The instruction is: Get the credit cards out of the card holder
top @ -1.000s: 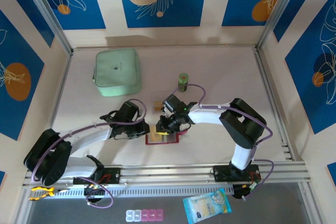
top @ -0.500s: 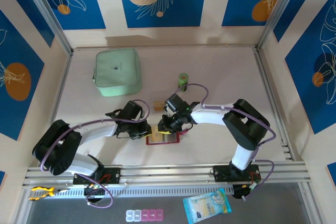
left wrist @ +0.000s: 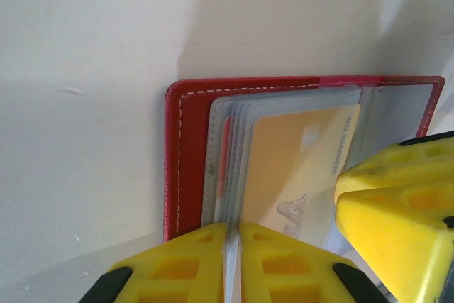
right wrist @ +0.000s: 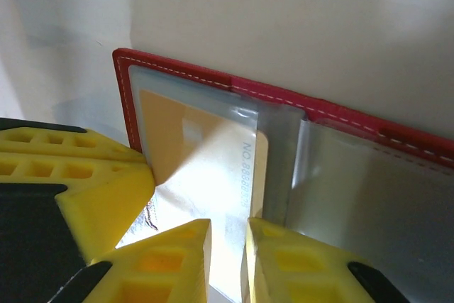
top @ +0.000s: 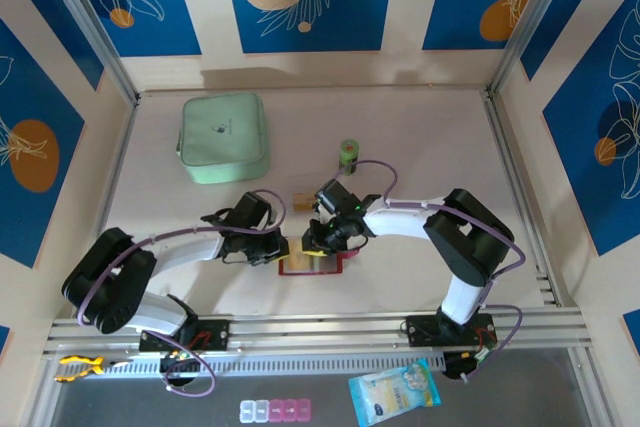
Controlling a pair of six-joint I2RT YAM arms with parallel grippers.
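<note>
Pinching clear sleeves (left wrist: 217, 175) of open red card holder (left wrist: 186, 168) w/ left gripper (left wrist: 233, 238), fingers pressed together. At edge of sleeved orange-tan card (right wrist: 186, 148) w/ right gripper (right wrist: 228, 230), nearly closed. Lying flat on table (top: 430, 137), front-center btwn arms.

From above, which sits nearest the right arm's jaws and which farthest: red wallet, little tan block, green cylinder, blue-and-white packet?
1. Red leather-look card holder, touching the right gripper.
2. Small tan block, just beyond it.
3. Small green cylinder, farther back, slightly right.
4. Blue-and-white plastic packet, off the table, past its near edge.
</note>
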